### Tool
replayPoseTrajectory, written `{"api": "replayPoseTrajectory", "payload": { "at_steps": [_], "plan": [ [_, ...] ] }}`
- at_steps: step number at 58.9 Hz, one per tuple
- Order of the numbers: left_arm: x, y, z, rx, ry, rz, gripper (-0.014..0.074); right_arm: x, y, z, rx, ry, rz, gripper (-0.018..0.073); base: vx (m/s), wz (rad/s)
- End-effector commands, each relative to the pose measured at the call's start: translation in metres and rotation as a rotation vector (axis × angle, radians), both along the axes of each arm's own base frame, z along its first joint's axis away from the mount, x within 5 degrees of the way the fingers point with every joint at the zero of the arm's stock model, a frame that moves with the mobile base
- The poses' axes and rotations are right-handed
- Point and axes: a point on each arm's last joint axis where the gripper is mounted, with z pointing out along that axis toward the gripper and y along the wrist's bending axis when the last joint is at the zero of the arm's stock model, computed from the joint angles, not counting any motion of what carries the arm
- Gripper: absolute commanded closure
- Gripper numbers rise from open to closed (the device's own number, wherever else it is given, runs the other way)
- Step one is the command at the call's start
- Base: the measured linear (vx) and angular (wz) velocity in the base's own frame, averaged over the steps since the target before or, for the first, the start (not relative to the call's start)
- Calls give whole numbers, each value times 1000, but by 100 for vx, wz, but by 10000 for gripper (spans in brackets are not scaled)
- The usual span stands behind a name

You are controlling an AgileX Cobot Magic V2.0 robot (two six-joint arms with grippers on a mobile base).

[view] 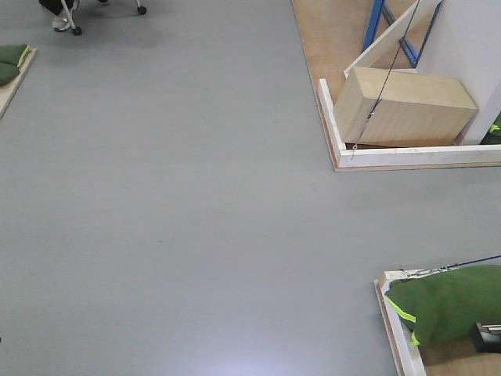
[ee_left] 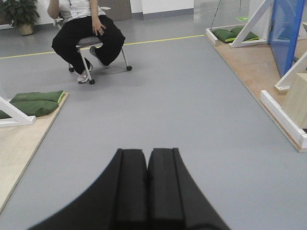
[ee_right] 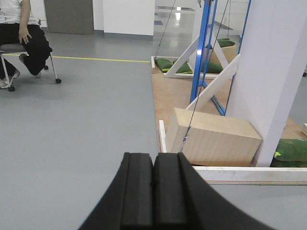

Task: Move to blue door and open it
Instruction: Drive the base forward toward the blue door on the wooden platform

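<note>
- Left gripper (ee_left: 147,160): the two black pads are seen pressed flat together at 6 o'clock of the left wrist view, with nothing between them. It is held above bare grey floor (ee_left: 192,110).
- Right gripper (ee_right: 153,163): the pads are likewise closed against each other and hold nothing, at 6 o'clock of the right wrist view.
- Blue door (ee_left: 286,33): a glossy blue panel is seen upright at 2 o'clock of the left wrist view, well apart from the gripper. It stands on a wood-floored platform (ee_left: 249,72) between white diagonal braces (ee_left: 256,21).
- In the right wrist view, blue uprights (ee_right: 202,52) are recorded at 1 o'clock, behind a white brace. Whether they are the door's edge or its frame cannot be told.
- White wall panel (ee_right: 276,81): noted at 3 o'clock of the right wrist view, with a pale wooden box (ee_right: 216,139) lying tilted at its foot.
- A thin cable (ee_right: 192,115) is seen running down to the box's near end.
- The same box is seen from above at 2 o'clock of the front view, inside a white base rail (view: 407,157).
- Green sandbags (ee_left: 36,103) are noted at 9 o'clock of the left wrist view.
- A seated person (ee_left: 86,28) on a wheeled chair is recorded at 11 o'clock, far across the floor.
</note>
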Motion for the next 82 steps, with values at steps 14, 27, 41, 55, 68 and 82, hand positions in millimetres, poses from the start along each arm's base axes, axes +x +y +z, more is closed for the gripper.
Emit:
{"api": "replayPoseTrajectory", "payload": {
  "at_steps": [14, 27, 41, 55, 68, 82],
  "plan": [
    [1, 0, 8, -6, -93, -5, 526, 0, 0, 2, 0, -89, 2, 557, 0, 0],
    [1, 0, 8, -6, -93, -5, 526, 0, 0, 2, 0, -89, 2, 557, 0, 0],
    [1, -1, 8, -6, -93, -7, 526, 0, 0, 3, 0, -91, 0, 557, 4, 1],
    [1, -2, 8, -7, -97, -32, 526, 0, 0, 1, 0, -80, 1, 557, 8, 7],
    [1, -3, 8, -9, -97, -59, 526, 0, 0, 1, 0, -80, 1, 557, 12, 8],
    [1, -1, 8, -6, -97, -10, 526, 0, 2, 1, 1, -80, 31, 557, 14, -15]
  ]
}}
